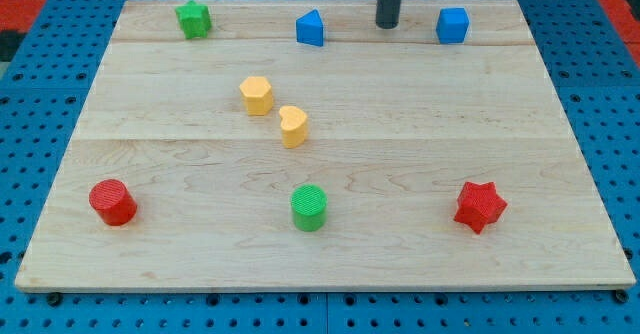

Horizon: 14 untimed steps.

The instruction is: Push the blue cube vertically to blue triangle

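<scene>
The blue cube point(452, 25) sits near the view's top right on the wooden board point(400, 264). The blue triangle point(310, 28) sits near the top, left of centre, level with the cube. My tip point(387, 24) stands between them, a little closer to the cube, touching neither block. The rod rises out of the view's top.
A green star point(193, 19) is at the top left. A yellow hexagon-like block point(257, 94) and a yellow heart point(293, 126) lie mid-board. A red cylinder point(113, 202), a green cylinder point(309, 207) and a red star point(480, 206) line the bottom. Blue pegboard surrounds the board.
</scene>
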Tool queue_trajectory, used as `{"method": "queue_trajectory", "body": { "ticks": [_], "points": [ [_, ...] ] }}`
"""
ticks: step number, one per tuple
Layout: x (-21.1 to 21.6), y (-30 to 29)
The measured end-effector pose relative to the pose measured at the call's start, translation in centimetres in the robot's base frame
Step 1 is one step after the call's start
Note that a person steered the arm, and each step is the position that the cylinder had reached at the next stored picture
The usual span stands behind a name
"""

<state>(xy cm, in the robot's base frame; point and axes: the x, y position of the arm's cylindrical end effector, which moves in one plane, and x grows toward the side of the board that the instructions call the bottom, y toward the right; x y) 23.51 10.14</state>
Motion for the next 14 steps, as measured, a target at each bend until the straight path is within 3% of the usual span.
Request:
{"method": "queue_trajectory", "body": {
  "ticks": [1, 2, 4, 5, 6, 7, 8, 9, 10, 12, 13, 14],
  "points": [
    [-3.0, 4.4],
    [-1.6, 7.7],
    [13.9, 3.8],
    [13.2, -0.6],
    [9.3, -0.8],
    [2.9, 8.5],
    [4.6, 16.5],
    [10.8, 16.2],
    [12.6, 7.0],
    [7.2, 13.3],
    [5.8, 5.5],
    [9.3, -6.7]
  ]
}}
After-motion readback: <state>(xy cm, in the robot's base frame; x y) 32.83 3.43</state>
